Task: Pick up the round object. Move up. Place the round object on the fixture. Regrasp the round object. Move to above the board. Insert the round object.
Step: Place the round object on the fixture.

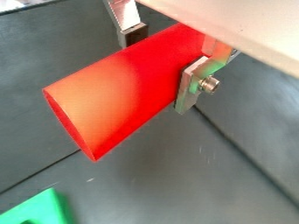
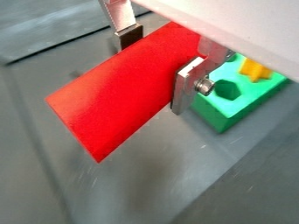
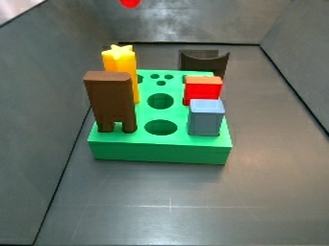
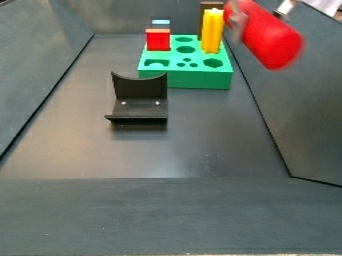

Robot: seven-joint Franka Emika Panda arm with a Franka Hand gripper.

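The gripper [image 1: 163, 59] hung high above the desk [image 4: 187, 150], its jaws pinching the round object [image 1: 117, 96], a long red cylinder peg, near its middle. In both wrist views the silver fingers [image 2: 190, 83] pressed against opposite sides of the peg, and a free round end stuck out past them. In a side view the peg [image 4: 265, 37] lay roughly level in the air, near the right wall and clear of everything below; in a side view only its tip [image 3: 130, 3] showed at the upper edge.

The fixture [image 4: 136, 98] stood bare on the dark desk, near the green board [image 3: 161, 135] but apart from it. The board carried a brown arch-legged block [image 3: 112, 101], a yellow star block [image 3: 118, 61], a red cube [image 3: 202, 90] and a grey-blue block [image 3: 206, 117].
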